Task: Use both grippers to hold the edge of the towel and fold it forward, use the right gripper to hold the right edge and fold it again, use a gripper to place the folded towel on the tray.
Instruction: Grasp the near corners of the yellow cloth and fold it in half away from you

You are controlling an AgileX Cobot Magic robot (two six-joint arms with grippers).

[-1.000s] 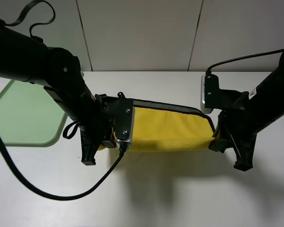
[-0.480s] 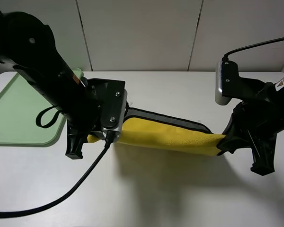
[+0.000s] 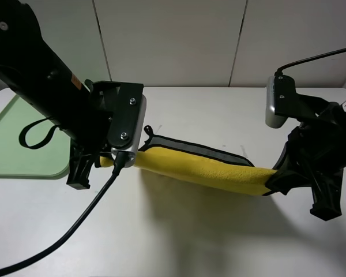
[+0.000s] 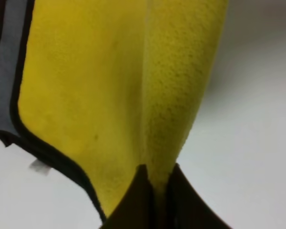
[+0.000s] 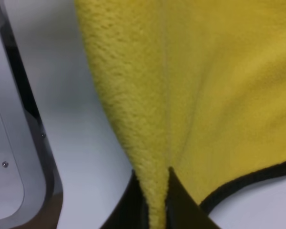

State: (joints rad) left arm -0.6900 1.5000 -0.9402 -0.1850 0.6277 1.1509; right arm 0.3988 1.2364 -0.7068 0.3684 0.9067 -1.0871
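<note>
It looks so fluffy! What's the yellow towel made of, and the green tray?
The towel looks like plush microfibre cloth: fuzzy, nubbly yellow pile, with smooth black binding round its edge. The tray is probably plastic: pale green, smooth and even, with a rounded corner.

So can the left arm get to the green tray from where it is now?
Probably yes: the tray lies just beside it, nothing between, though the left fingers grip the towel that the right fingers also hold.

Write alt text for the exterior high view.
A yellow towel hangs stretched between the left claw and right claw, each shut on one end, over a white table. A pale green tray lies at the left edge.
</note>
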